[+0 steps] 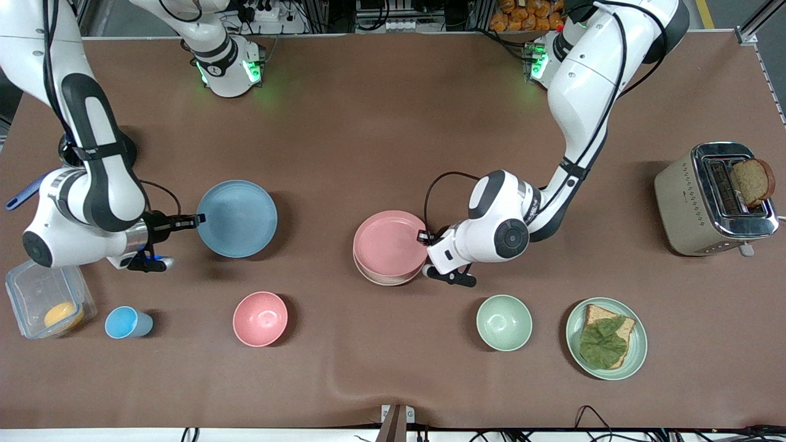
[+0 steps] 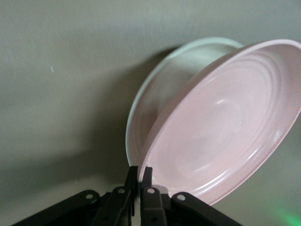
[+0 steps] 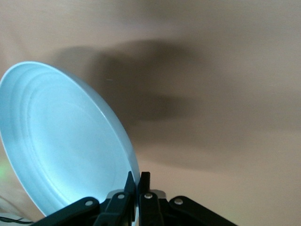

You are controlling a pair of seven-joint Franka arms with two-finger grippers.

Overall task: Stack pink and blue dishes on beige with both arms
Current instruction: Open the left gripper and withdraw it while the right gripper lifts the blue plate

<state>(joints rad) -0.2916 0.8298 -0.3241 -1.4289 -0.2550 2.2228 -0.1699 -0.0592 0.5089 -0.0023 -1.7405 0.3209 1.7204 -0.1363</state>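
The pale pink plate (image 1: 388, 244) lies over the cream-beige plate (image 1: 384, 282), whose rim shows under its nearer edge. My left gripper (image 1: 425, 237) is shut on the pink plate's rim at the side toward the left arm's end. In the left wrist view the pink plate (image 2: 225, 122) is tilted above the beige plate (image 2: 188, 61), pinched by the left gripper (image 2: 139, 172). The light blue plate (image 1: 237, 218) hangs well above the table toward the right arm's end, with my right gripper (image 1: 198, 218) shut on its rim. The right wrist view shows the blue plate (image 3: 61, 141) clamped in the right gripper (image 3: 138, 177).
Nearer the front camera stand a blue cup (image 1: 126, 323), a pink bowl (image 1: 260, 318), a green bowl (image 1: 504, 322) and a green plate with bread and a leaf (image 1: 606, 337). A clear container (image 1: 49, 301) sits below the right arm. A toaster (image 1: 712, 199) stands at the left arm's end.
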